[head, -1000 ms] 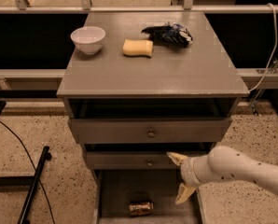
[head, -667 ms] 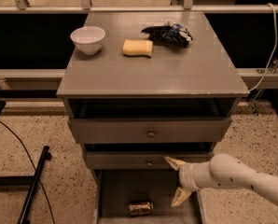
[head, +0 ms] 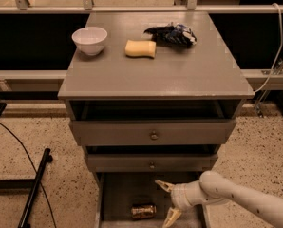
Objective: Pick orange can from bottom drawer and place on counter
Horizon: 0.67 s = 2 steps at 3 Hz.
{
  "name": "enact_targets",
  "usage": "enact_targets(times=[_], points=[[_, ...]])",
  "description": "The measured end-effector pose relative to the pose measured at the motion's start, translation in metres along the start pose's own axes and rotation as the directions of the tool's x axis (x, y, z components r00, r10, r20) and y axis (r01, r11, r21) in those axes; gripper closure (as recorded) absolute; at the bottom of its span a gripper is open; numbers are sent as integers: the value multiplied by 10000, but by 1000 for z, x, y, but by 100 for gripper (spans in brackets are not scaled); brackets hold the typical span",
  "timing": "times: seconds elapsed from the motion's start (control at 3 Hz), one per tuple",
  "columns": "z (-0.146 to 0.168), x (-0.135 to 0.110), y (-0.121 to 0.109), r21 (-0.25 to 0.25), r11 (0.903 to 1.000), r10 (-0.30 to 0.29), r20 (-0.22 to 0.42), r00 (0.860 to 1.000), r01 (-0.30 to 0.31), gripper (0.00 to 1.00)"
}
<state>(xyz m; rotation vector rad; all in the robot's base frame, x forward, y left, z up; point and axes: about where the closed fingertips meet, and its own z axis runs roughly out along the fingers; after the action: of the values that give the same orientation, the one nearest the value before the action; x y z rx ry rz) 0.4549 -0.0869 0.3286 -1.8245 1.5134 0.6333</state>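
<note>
**Orange can** point(head: 144, 211) lies on its side on the floor of the pulled-out bottom drawer point(head: 118, 194). The pincer point(head: 168, 202) hangs just beside the can, still above its level, with its two fingers spread apart and holding nothing. For a sound grasp, the fingers should straddle the can's round body before closing, or it may roll away. Well above the can, the bench point(head: 179, 75) carries a bowl point(head: 89, 39), a sponge point(head: 140, 48) and a dark bag point(head: 172, 33). The drawer's front is cut off, and the can's markings are illegible.
</note>
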Motion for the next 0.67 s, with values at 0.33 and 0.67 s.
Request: enact_targets(times=[0.33,0.67], points=[[34,10,12,-127,9999,-96,844,9964,107,0],[38,11,16,-172,9998,-71,875,9961,86,0]])
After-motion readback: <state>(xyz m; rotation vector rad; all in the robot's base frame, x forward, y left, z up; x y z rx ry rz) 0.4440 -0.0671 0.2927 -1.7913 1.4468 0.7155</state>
